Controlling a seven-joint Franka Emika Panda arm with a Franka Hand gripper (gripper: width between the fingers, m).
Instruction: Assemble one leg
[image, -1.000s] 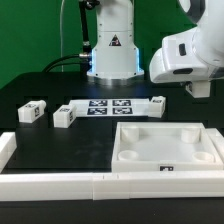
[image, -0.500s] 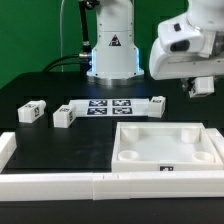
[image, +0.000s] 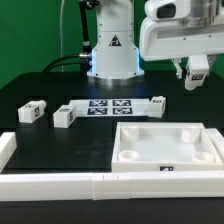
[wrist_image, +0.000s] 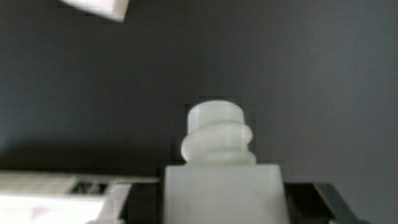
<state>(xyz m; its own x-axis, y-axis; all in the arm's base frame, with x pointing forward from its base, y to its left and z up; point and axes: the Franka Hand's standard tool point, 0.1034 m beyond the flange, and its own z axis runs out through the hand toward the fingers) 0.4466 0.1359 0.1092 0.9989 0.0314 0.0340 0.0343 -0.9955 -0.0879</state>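
**Leg in hand, seating in the panel comes next**

The gripper (image: 195, 78) hangs in the air above the far edge of the white panel (image: 165, 158), toward the exterior view's right. The wrist view shows it clamped on the leg (wrist_image: 224, 175), with the leg's ribbed peg pointing out. Spare legs (image: 65, 116) rest on the surface (image: 40, 140) past the panel's far side. This looks like the carry. The next move probably means lining the peg up over a panel corner and lowering it straight.

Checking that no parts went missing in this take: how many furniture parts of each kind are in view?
Legs lying on the table: 3
Leg held in the hand: 1
Panel: 1
Total: 5
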